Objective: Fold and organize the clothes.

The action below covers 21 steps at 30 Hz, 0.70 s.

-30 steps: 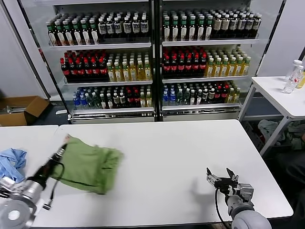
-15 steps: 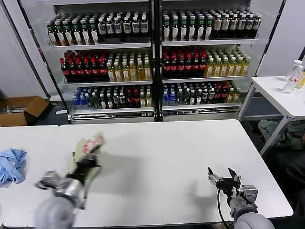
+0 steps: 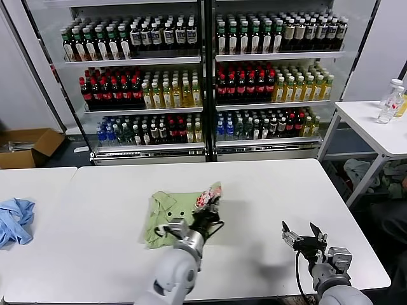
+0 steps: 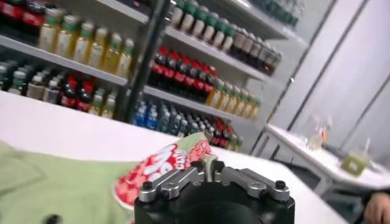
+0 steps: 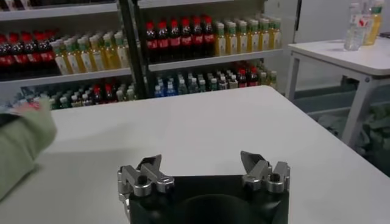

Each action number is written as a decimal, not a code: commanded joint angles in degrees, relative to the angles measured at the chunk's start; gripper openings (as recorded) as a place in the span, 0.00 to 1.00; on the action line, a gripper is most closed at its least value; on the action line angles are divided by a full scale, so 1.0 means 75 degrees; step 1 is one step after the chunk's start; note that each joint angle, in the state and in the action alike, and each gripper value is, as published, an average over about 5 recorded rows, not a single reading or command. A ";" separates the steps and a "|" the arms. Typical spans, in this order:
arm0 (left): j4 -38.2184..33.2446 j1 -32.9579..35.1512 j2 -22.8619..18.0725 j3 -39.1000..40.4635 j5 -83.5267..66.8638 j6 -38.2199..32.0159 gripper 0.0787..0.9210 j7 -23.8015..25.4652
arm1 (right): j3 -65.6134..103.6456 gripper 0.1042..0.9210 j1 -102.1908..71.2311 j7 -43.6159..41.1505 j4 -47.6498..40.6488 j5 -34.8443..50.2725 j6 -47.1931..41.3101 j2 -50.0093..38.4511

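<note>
The light green polo shirt (image 3: 166, 219) lies mostly flat on the middle of the white table (image 3: 254, 190), collar and dark buttons showing. My left gripper (image 3: 206, 215) is shut on a fold of the shirt that bears the red-and-white checkered print (image 3: 208, 194), holding it lifted above the table. In the left wrist view the gripper (image 4: 209, 165) pinches that printed fold (image 4: 163, 165), with green cloth (image 4: 55, 189) beside it. My right gripper (image 3: 305, 237) is open and empty near the table's front right; in the right wrist view the gripper (image 5: 203, 168) hovers over bare table.
A light blue cloth (image 3: 14, 219) lies on the neighbouring table at the far left. Drink coolers (image 3: 203, 76) stand behind the table. A side table (image 3: 375, 127) with bottles is at the right. A cardboard box (image 3: 25, 146) sits on the floor at the left.
My left gripper has carried the shirt from the table's left side rightward to the middle, and the cloth has folded over with the printed part raised. The right gripper stayed nearly still.
</note>
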 commanded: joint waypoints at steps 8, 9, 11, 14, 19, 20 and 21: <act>-0.1904 0.0905 0.0555 -0.0227 0.0957 -0.0927 0.42 0.0644 | -0.1771 0.88 0.1539 -0.0094 -0.0428 0.0732 0.0149 -0.0111; -0.2188 0.1171 0.0739 -0.0507 0.0895 -0.0958 0.45 0.0653 | -0.2090 0.88 0.1798 -0.0050 -0.0632 0.0717 0.0107 -0.0023; -0.2599 0.1750 0.1064 -0.1111 0.0838 -0.1043 0.53 0.0639 | -0.2690 0.88 0.2300 0.0058 -0.1096 0.0669 -0.0001 0.0195; -0.2830 0.2569 0.1368 -0.2034 0.0825 -0.1233 0.63 0.0591 | -0.3338 0.88 0.2999 0.0232 -0.1953 0.0500 -0.0130 0.0562; -0.2891 0.3476 0.1474 -0.2903 0.0833 -0.1552 0.80 0.0494 | -0.3787 0.88 0.3715 0.0431 -0.3213 0.0159 -0.0178 0.0972; -0.2887 0.3549 0.1467 -0.2972 0.0837 -0.1596 0.83 0.0478 | -0.3824 0.88 0.3810 0.0454 -0.3411 0.0169 -0.0191 0.1043; -0.2880 0.3598 0.1447 -0.3008 0.0842 -0.1622 0.85 0.0464 | -0.3862 0.88 0.3905 0.0477 -0.3594 0.0208 -0.0203 0.1112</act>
